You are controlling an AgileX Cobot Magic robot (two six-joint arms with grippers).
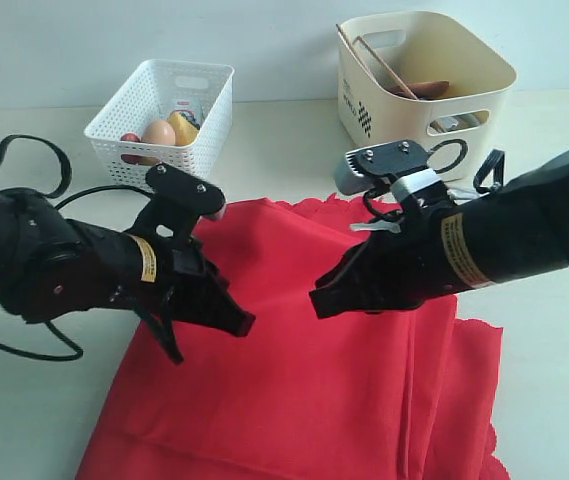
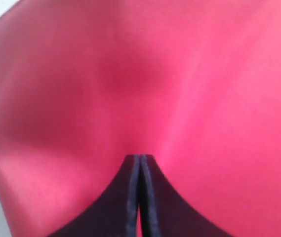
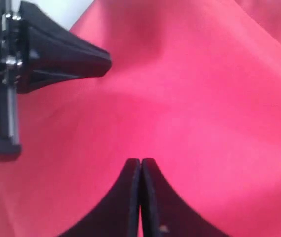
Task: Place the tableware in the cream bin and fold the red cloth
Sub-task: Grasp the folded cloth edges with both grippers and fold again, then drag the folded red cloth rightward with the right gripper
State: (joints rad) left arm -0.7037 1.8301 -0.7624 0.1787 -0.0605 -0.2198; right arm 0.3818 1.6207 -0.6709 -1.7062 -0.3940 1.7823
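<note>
The red cloth (image 1: 294,390) lies spread on the table, with a folded-over layer along its right side. Both grippers hang low over its middle, tips facing each other a short way apart. My left gripper (image 1: 245,322) is shut, and its tips (image 2: 140,157) sit close over bare red fabric. My right gripper (image 1: 318,303) is shut too (image 3: 141,160), with no fabric seen pinched. The cream bin (image 1: 414,115) stands at the back right, holding thin chopsticks (image 1: 379,62) and a brown piece (image 1: 426,90). Other tableware is hidden.
A white lattice basket (image 1: 209,115) at the back left holds an egg (image 1: 158,132) and a lemon (image 1: 183,127). Black cables loop from both arms. Bare table lies to the left and right of the cloth.
</note>
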